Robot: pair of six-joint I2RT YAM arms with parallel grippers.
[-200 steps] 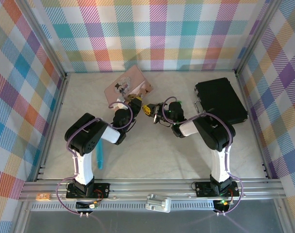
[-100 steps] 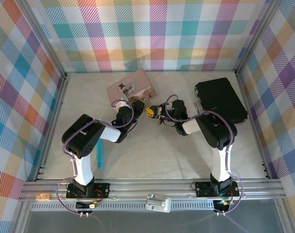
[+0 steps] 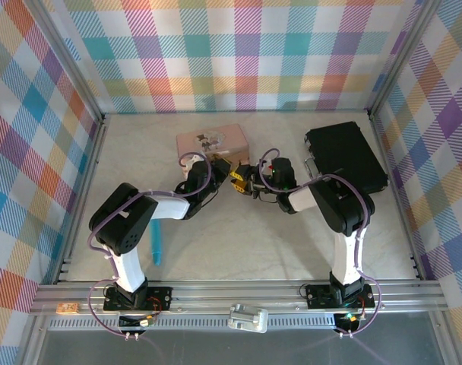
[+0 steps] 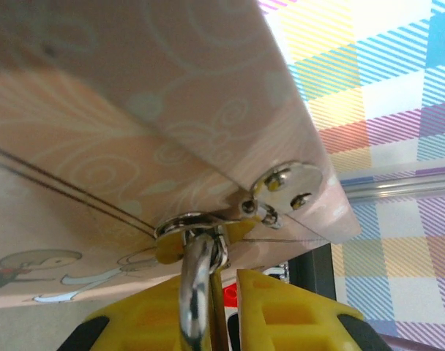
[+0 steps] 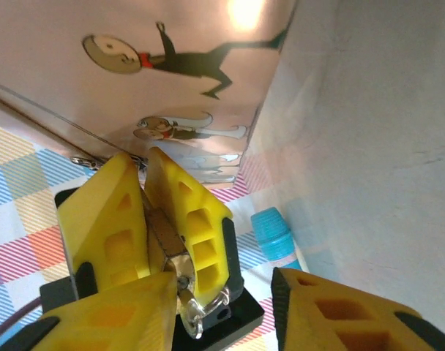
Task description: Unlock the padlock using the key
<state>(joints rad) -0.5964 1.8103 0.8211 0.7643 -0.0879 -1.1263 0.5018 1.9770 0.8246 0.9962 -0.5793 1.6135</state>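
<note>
Left gripper [image 4: 214,292] is closed on the padlock [image 5: 164,238]. In the left wrist view its yellow fingers [image 4: 281,311] sit tight on either side, and the silver shackle [image 4: 195,289] rises out between them. The shackle passes through the metal clasp loop on the edge of the pink tin [image 3: 212,140], so the padlock hangs at the tin, held off the desk [image 3: 238,243].

In the right wrist view the brass body is pinched between the left gripper's two yellow fingers. The key [image 5: 187,287] shows as a small silver piece at the body's lower end, touching it, with a thin ring just below. Can't tell how deep it sits in the lock.

Right gripper [image 5: 222,281] is open. Its own yellow fingers [image 5: 113,318] are spread wide at the bottom of the right wrist view, with nothing between them. They sit just below the key and ring, and no contact is visible.

From the top view both grippers meet nose to nose just in front of the tin's front right corner, around mid-desk toward the back. The tin lies flat, long side facing the arms.

A black case [image 3: 345,156] is at the back right, well apart from the tin. A light-blue stick [image 3: 156,247] lies on the desk beside the left arm.
</note>
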